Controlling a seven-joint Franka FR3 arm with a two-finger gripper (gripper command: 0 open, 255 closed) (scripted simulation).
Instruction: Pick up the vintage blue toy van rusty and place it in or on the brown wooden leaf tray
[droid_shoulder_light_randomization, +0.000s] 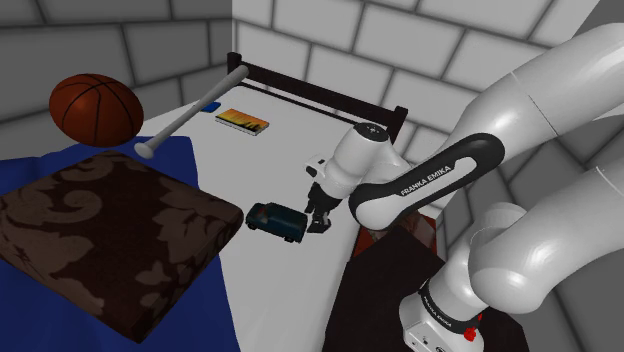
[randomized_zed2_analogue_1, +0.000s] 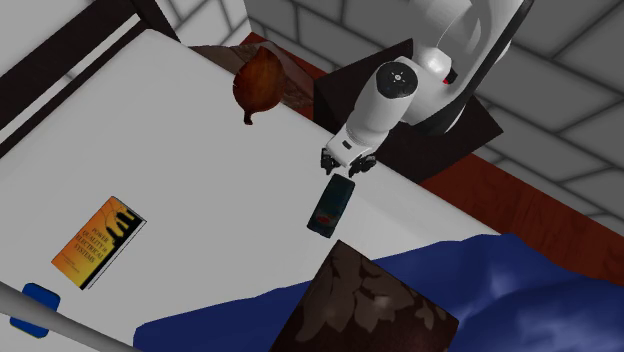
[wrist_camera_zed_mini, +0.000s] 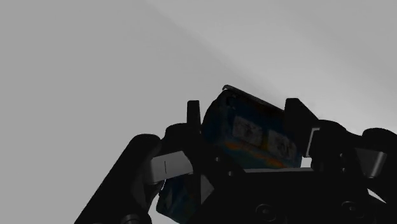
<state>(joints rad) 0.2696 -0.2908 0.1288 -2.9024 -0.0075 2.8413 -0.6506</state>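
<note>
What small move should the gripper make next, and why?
Probably close the gripper on the blue van: its fingers stand apart on either side of the van's end, and the van lies on the white surface, not yet lifted.

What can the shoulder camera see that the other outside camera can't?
The shoulder view adds a basketball beyond the brown cushion. The second exterior view adds the leaf-shaped brown tray, lying on the white surface near its edge, not far from the arm. Both share the blue van with the arm reaching down to it, the book, the bat, the cushion and the blue blanket.
</note>
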